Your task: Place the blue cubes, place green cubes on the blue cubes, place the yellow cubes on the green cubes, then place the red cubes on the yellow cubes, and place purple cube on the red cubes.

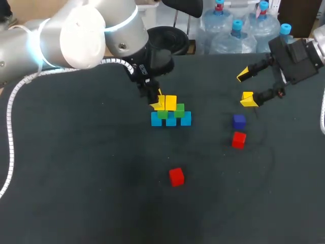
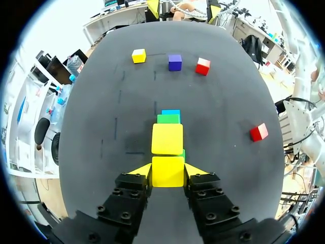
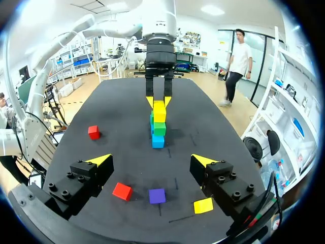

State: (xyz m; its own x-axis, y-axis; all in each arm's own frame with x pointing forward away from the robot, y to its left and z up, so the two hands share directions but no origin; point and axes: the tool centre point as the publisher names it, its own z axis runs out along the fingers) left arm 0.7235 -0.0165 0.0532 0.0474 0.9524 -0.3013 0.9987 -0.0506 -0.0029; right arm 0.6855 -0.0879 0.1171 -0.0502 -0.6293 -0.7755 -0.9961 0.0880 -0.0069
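Gripped yellow cube (image 2: 167, 173) is clamped from both sides by the yellow tips of the left end effector (image 2: 168, 170), level with the placed yellow cube (image 2: 167, 139) just ahead of it, on the stack at mid-desk (image 1: 76, 168). The main risk, as I judge it, is the release. If the cube sits off-centre on the green cubes (image 1: 162, 113), it could tip off when the fingers part. The opening fingers could also nudge the neighbouring cube, since the two stand so close. A slanted withdrawal could drag the tier and shift the blue cubes (image 1: 171, 120) beneath. The left wrist view shows the two-sided contact, but hides whether the cube rests on the green. The head view shows the base as three blue cubes in a row, which the right wrist view collapses into one column. That view does separate the loose yellow cube (image 3: 203, 205) from the finger of the right end effector (image 3: 151, 161), which hangs wide open and empty, with the purple cube (image 3: 157, 195) and a red cube (image 3: 122, 191) under it.
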